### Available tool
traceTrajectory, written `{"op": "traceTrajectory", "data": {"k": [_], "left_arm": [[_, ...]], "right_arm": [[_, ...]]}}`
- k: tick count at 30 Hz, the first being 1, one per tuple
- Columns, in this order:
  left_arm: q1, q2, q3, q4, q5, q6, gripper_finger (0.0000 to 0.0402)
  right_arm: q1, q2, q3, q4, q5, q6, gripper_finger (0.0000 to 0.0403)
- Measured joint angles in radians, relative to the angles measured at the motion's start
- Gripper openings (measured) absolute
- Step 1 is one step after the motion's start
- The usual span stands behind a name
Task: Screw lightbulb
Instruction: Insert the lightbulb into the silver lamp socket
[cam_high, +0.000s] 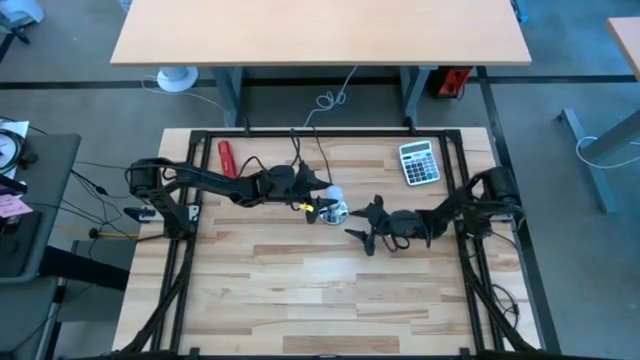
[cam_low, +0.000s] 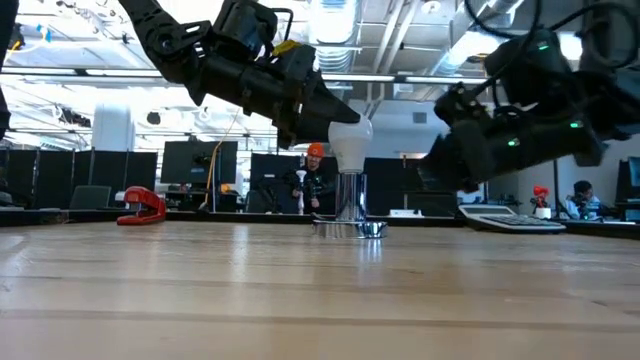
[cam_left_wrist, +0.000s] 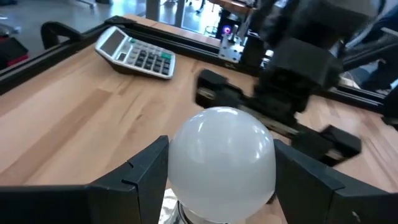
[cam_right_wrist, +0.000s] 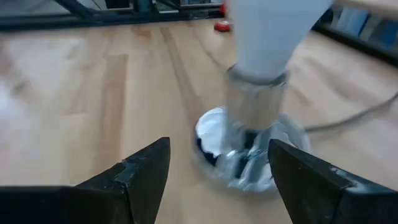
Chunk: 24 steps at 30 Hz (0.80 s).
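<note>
The white lightbulb (cam_left_wrist: 221, 165) stands upright in the middle of the table, its silvery base (cam_low: 350, 195) down in the round shiny metal socket (cam_low: 350, 227). My left gripper (cam_high: 322, 197) reaches in from the table's left and is shut on the bulb's globe. My right gripper (cam_right_wrist: 217, 171) stands open just to the right of the socket (cam_right_wrist: 249, 152), low over the table. Its fingers point at the socket and touch nothing. My left gripper pinches the bulb's white globe at its widest part (cam_left_wrist: 180, 168) between its two fingers (cam_left_wrist: 146, 177). The fingers come from the table's left, slanting down. The bulb stands upright with its base in the socket on the table.
A grey calculator (cam_high: 418, 162) lies at the far right and a red tool (cam_high: 226, 157) at the far left. The socket's black cord (cam_high: 300, 150) runs toward the far edge. A black frame rail (cam_high: 330, 133) borders the table. People show in the room behind.
</note>
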Motion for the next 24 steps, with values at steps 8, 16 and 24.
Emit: {"op": "traceTrajectory", "data": {"k": [8,16,24], "left_arm": [[0.000,-0.001,0.001,-0.043,0.073,0.019,0.0228],[-0.001,0.001,-0.001,-0.053,0.115,0.050,0.0228],[0.003,0.001,-0.002,-0.077,0.147,0.113,0.0228]], "right_arm": [[-0.180,0.017,0.061,-0.005,-0.372,-0.130,0.0282],[-0.254,0.088,0.131,-0.056,-0.571,-0.151,0.0281],[-0.252,0.117,0.204,-0.107,-0.592,-0.166,0.0249]]}}
